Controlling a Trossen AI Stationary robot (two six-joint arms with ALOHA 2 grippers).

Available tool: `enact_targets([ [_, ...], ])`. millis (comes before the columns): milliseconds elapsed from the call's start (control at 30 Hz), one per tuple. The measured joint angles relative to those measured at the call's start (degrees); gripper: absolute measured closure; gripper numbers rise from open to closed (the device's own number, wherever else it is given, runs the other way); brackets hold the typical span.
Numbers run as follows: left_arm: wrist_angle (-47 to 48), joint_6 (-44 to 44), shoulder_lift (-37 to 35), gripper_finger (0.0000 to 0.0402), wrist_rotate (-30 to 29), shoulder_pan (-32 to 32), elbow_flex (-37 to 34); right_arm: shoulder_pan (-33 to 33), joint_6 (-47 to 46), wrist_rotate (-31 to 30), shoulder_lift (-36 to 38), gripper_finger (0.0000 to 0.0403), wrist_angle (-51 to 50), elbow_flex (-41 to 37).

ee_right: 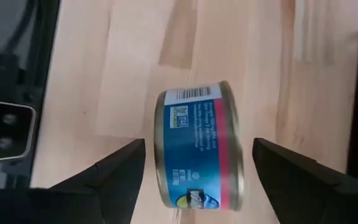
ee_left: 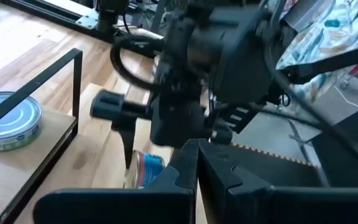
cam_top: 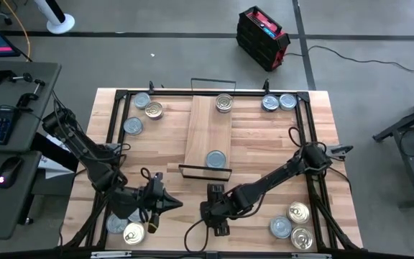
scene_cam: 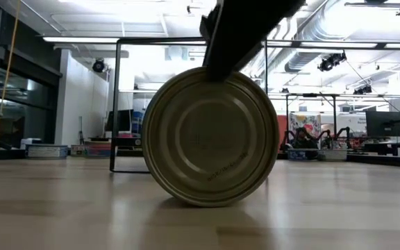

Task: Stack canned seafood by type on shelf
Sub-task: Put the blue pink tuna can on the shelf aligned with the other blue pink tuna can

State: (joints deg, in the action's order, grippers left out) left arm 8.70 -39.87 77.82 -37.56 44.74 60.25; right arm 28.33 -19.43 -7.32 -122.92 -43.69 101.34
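Observation:
One tin (ee_right: 197, 152) with a blue and red label stands on its rim on the tabletop near the front edge; the low view shows its flat face (scene_cam: 210, 135). My right gripper (ee_right: 199, 163) hangs open over it, pointing down. One finger (ee_right: 120, 168) stands beside each flat end with a gap showing. My left gripper (cam_top: 175, 203) is shut and raised to the left of it, holding nothing. The shelf (cam_top: 203, 133) carries a silver-gold tin (cam_top: 224, 103) at its far end and a pale tin (cam_top: 215, 159) at its near end.
Loose tins lie in groups at the far left (cam_top: 141, 108), far right (cam_top: 279, 102), near left (cam_top: 124, 229) and near right (cam_top: 293, 226). A black frame (cam_top: 117, 115) rims the table. The shelf's near wire frame (cam_top: 205, 173) stands just beyond my right gripper.

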Motion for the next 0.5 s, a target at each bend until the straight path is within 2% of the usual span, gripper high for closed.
enact_targets([
  [133,-1.8,0.4,0.0,0.0401,0.0,-0.5,0.0,-0.1,0.0,0.8,-2.0,0.0119,0.1,0.0],
  [200,-3.2,1.8,-1.1,0.0401,0.0,-0.5,0.0,-0.1,-0.6,0.9,-2.1,0.0138,0.0,0.0],
  [367,-1.9,8.5,-5.2,0.0401,-0.1,-0.5,1.9,0.6,-4.0,1.4,-1.4,0.0245,-4.2,1.6],
  [500,1.5,14.6,-9.7,0.0401,-1.9,-0.5,3.3,2.1,-8.0,1.9,0.6,0.0242,-9.5,3.9],
])
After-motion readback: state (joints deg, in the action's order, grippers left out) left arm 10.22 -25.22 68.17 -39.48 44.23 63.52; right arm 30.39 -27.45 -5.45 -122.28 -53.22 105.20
